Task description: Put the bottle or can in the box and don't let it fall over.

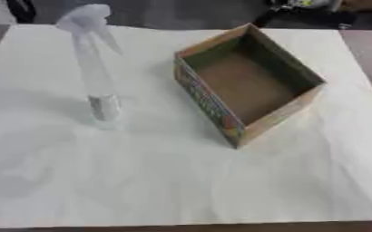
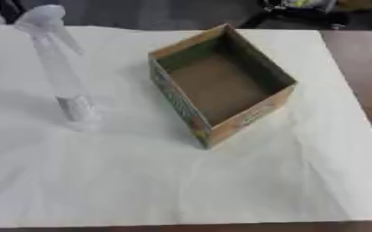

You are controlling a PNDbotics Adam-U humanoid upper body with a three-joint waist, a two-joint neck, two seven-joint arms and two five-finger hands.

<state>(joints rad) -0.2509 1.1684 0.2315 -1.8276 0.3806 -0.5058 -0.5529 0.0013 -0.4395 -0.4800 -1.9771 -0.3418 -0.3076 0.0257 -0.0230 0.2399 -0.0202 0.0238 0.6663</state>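
Bottle point(image 1: 94, 68): clear, upright, left of box point(image 1: 249, 84), apart. Box open, empty. No hand visible; state untellable. Step: grasp pending; next, low steady hold.

The place looks like a lab or test room set up for trials, not a home. A brown counter point(image 2: 356, 68) is covered almost edge to edge by a plain white sheet point(image 1: 181, 181), creased in places, which serves as a clean working ground. On it stand only two props: a clear spray bottle point(image 1: 94, 68) at the left and an open cardboard box point(image 1: 249, 81) with printed sides at the centre. Beyond the far edge lies a dark grey floor point(image 1: 173, 13), and at the far right a blurred heap of dark gear point(image 2: 300, 9) that cannot be made out.
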